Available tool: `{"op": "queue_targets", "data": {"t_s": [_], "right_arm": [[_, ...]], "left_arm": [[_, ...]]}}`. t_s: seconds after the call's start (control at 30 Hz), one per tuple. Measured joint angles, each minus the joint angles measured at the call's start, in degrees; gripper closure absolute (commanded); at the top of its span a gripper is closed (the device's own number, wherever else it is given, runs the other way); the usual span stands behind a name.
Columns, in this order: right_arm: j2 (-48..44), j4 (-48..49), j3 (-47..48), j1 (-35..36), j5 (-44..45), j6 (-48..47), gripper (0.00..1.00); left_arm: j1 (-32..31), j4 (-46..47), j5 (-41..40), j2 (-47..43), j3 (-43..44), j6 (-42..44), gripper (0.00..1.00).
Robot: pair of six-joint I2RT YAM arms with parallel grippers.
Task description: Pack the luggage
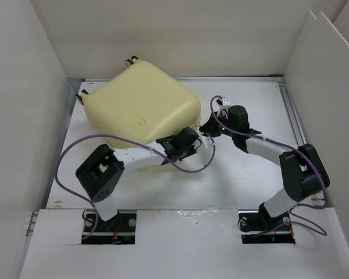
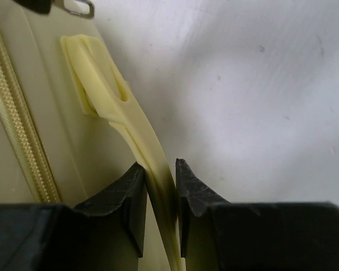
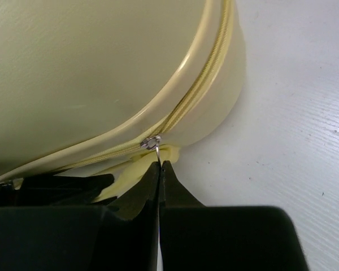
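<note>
Between the fingers of the left pincer runs the pale yellow carry handle of the luggage; both black fingers press against the strap's flat sides, so this pincer is clamped on the handle. Ahead of its tips the strap rises to a moulded mount on the suitcase's side wall. Left of those fingers the zipper runs along that wall as a ribbed cream band, and right of them is bare white table.

At the tips of the right pincer the two fingers meet with no gap, and the thin metal zipper pull hangs from the zipper straight into that seam, so this pincer is pinched closed on the pull. Beyond the tips the closed luggage bulges upward, its zipper line curving away up and to the right; right of the fingers lies white table.

Seen from above, the luggage lies closed and flat on the table, ahead and to the left of both pincers, which sit close together at its near right corner. Its small wheels are on the side far from the pincers
</note>
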Motion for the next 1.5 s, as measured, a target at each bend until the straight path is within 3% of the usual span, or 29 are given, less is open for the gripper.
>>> {"op": "queue_targets", "data": {"t_s": [0.23,0.6,0.93,1.27,1.37,1.43,1.5], "right_arm": [[-1.14,-0.15,-2.08,2.86,-1.25,1.77,1.00],[-0.46,-5.11,2.05,5.33,-0.07,1.14,1.00],[1.88,-16.39,9.84,5.18,0.81,-2.60,1.00],[1.86,-17.90,10.73,5.18,2.91,-6.69,1.00],[1.86,-19.56,11.74,5.18,4.52,-8.46,1.00],[1.95,-18.91,12.44,4.63,11.85,-10.69,1.00],[2.23,-18.23,12.98,3.37,13.44,-11.56,1.00]], "left_arm": [[3.08,-0.61,9.16,-15.78,-15.45,12.28,1.00],[2.75,-4.66,11.41,-21.59,-19.54,24.96,1.00],[2.27,-3.39,10.69,-22.21,-20.52,25.75,1.00],[2.19,-2.34,10.73,-22.05,-20.55,24.44,1.00],[2.12,-1.79,10.80,-21.94,-20.52,24.28,1.00],[1.88,-2.58,10.73,-21.73,-20.50,24.06,1.00],[1.44,-2.69,10.84,-21.81,-20.37,24.02,1.00]]}}
